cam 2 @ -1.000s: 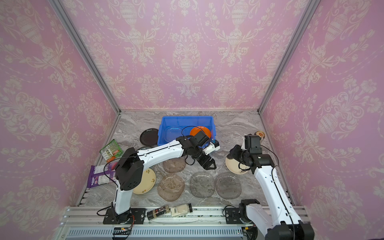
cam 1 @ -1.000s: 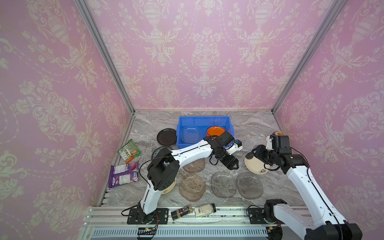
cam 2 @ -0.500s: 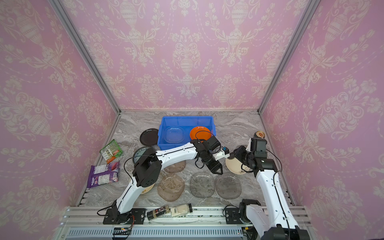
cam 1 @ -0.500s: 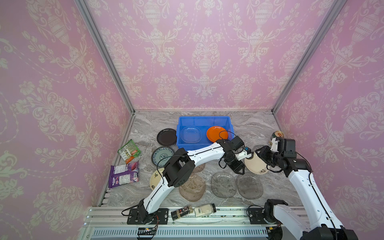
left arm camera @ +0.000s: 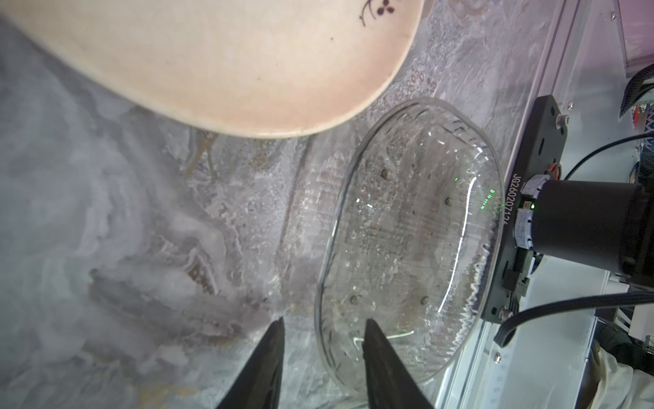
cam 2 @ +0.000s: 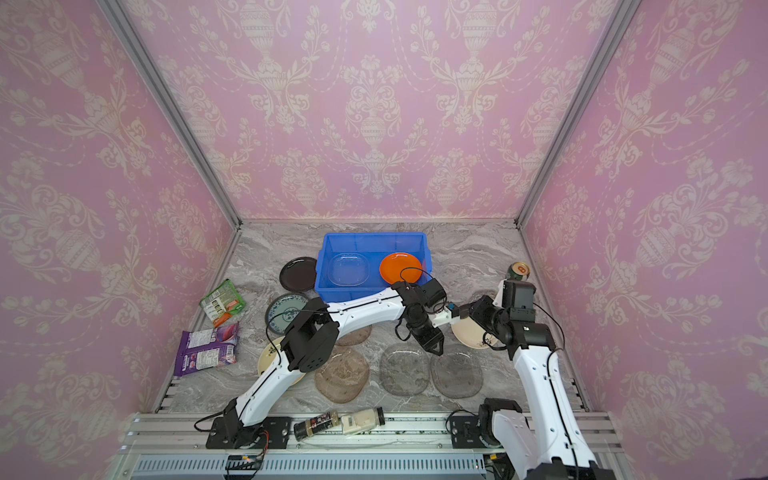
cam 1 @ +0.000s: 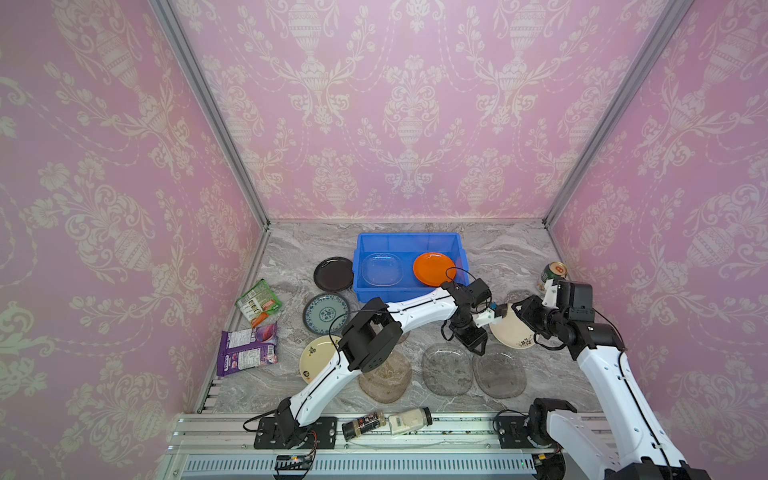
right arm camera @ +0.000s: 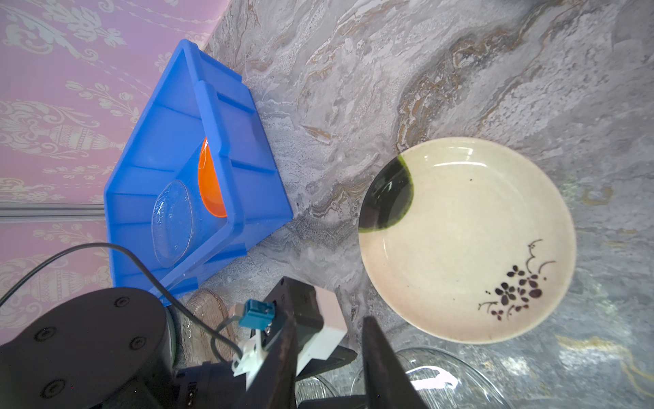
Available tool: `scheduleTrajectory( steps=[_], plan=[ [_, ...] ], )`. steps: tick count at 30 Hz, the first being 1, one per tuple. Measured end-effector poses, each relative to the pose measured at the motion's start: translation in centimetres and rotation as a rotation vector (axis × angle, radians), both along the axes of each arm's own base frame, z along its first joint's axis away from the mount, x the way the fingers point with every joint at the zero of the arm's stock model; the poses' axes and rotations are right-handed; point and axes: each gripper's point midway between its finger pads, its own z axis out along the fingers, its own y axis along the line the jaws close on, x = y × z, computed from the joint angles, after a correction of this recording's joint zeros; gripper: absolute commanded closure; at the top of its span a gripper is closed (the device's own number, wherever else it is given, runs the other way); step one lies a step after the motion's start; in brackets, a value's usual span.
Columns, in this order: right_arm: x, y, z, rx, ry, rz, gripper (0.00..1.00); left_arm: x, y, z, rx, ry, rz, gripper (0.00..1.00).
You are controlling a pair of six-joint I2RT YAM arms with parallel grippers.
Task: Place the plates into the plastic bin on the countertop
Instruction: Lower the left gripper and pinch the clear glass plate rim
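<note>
So the left pincer (left arm camera: 325, 320) is pointing down, tips parted either side of the far rim of the clear grey plate (left arm camera: 407, 248) lying flat on the table (left arm camera: 106, 212) (nothing pinched yet, I'd say). The right pincer (right arm camera: 329, 318) hangs parted and empty beside the cream plate (right arm camera: 467, 240); the blue bin (cam 1: 409, 245) sits further back.

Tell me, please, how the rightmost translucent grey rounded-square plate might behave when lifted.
The translucent grey rounded-square plate glints sharply, so probably rigid and breakable. Its smooth low rim may slip in the left gripper. Flat on the marbled countertop, it should slide, not roll.
</note>
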Motion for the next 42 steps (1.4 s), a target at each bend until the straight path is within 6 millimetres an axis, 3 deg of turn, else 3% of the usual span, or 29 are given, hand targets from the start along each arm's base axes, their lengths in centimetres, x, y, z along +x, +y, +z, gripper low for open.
scheduleTrajectory(
  steps=[28,42],
  plan=[
    [0.8,0.2,-0.6,0.028,0.000,0.014,0.67,0.5,-0.7,-0.9,0.043,0.026,-0.006,0.79],
    [0.9,0.1,-1.4,0.036,0.027,0.010,0.67,0.3,-0.9,-1.0,0.045,0.046,-0.010,0.93]
  ],
)
